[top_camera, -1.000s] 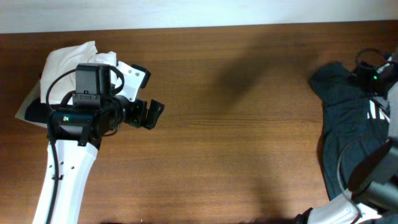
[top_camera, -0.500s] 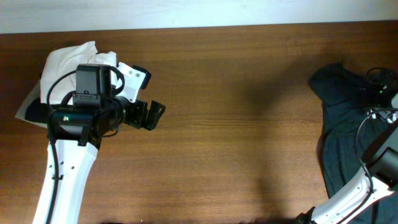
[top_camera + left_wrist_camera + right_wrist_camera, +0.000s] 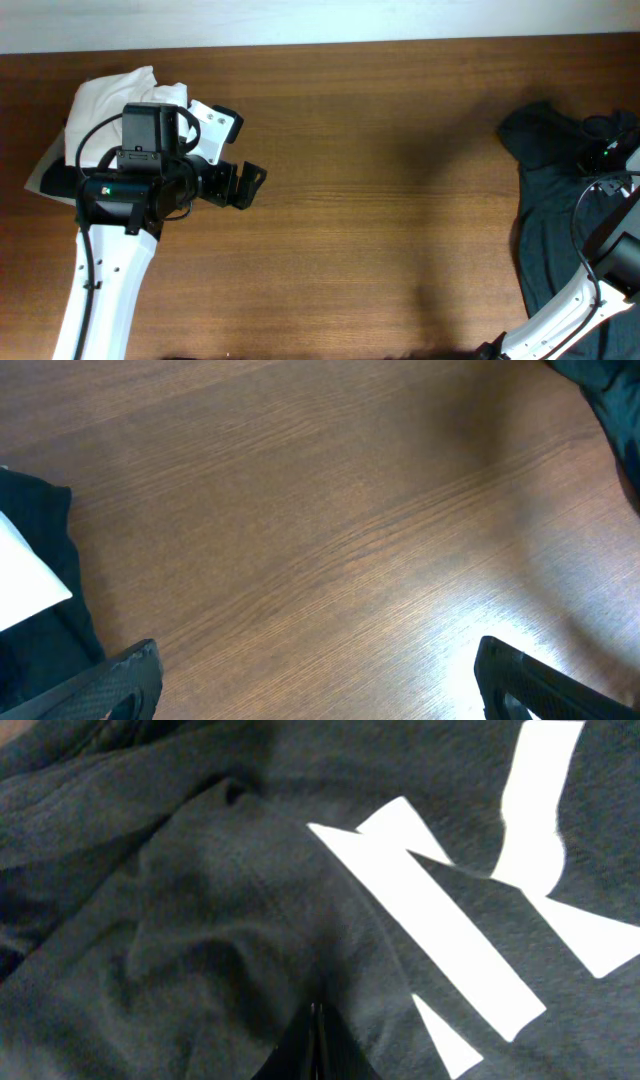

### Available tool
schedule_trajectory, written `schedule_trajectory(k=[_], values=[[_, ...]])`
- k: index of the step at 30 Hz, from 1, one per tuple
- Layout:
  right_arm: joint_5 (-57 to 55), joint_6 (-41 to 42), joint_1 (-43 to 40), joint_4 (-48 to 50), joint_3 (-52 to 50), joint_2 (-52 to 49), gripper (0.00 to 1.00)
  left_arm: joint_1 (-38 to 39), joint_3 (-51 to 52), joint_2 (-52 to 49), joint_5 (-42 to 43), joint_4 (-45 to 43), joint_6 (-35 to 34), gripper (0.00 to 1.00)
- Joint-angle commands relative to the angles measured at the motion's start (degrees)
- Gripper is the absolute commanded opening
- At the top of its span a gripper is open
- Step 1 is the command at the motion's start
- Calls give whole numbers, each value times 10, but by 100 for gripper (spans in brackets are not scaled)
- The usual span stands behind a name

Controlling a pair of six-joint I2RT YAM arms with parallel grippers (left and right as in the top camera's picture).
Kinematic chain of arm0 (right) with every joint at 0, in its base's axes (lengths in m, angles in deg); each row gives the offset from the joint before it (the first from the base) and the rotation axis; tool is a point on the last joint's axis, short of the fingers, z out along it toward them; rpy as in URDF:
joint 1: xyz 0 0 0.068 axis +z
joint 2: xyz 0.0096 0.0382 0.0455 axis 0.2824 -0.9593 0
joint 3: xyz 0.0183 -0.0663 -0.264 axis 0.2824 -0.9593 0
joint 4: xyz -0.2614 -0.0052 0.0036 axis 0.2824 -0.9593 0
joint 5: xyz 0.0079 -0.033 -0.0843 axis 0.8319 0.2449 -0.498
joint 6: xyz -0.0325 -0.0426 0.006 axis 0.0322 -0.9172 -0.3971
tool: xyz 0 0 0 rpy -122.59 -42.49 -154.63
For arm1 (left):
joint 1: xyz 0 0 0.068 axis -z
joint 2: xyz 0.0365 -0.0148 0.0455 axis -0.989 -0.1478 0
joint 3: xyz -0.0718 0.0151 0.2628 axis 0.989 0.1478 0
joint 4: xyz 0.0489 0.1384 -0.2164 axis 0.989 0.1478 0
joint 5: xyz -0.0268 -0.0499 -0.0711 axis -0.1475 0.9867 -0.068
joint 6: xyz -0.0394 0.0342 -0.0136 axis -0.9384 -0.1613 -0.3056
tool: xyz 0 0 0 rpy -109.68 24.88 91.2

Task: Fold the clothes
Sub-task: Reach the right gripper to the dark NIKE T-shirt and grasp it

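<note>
As seen from overhead, shows a soft, very dark teal short-sleeved T-shirt crumpled at the right edge of the brown wooden table, left gripper above the table's left part. From left wrist, shows its black fingers spread wide above the table. From right wrist, shows right gripper clamped shut, pinching a ridge of the T-shirt.

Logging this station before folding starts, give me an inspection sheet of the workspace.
Surface: brown wooden table, bare in the middle.
Job's things: dark T-shirt with white lettering, crumpled at the right edge.
Clutter: white garment at far left, partly under the left arm.
End effectors: left end effector open over bare wood; right end effector shut, pinching the T-shirt.
Cables: black cable looped on the left arm; second cable at far right.
Surroundings: pale strip beyond the far edge.
</note>
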Motion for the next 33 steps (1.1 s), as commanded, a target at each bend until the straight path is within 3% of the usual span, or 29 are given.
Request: schedule_trajectory(k=[1, 2, 3, 4, 11, 18, 19, 20, 21, 26, 29, 33], values=[[21, 0, 3, -2, 5, 38, 4, 2, -13, 0, 11, 1, -7, 99], [19, -7, 2, -2, 5, 42, 9, 2, -13, 0, 11, 1, -7, 99], [16, -17, 2, -3, 5, 42, 48, 2, -13, 0, 11, 1, -7, 99], [-4, -19, 1, -12, 4, 42, 54, 2, -13, 0, 11, 1, -7, 99], [-42, -28, -6, -25, 2, 21, 48, 2, -13, 0, 11, 1, -7, 99], [-34, -27, -6, -32, 2, 4, 22, 2, -13, 0, 10, 1, -7, 99], [-34, -27, -6, -37, 2, 4, 23, 2, -13, 0, 10, 1, -7, 99], [-42, -27, -6, -42, 2, 4, 50, 2, -13, 0, 10, 1, -7, 99], [-56, -27, -6, -45, 2, 4, 62, 2, -13, 0, 11, 1, -7, 99], [-68, -27, -17, -55, 2, 4, 60, 2, -13, 0, 10, 1, -7, 99], [-49, -27, -17, -54, 1, 4, 48, 2, -13, 0, 10, 1, -7, 99], [-40, -27, -16, -48, -11, 3, 47, 2, -13, 0, 10, 1, -7, 99]])
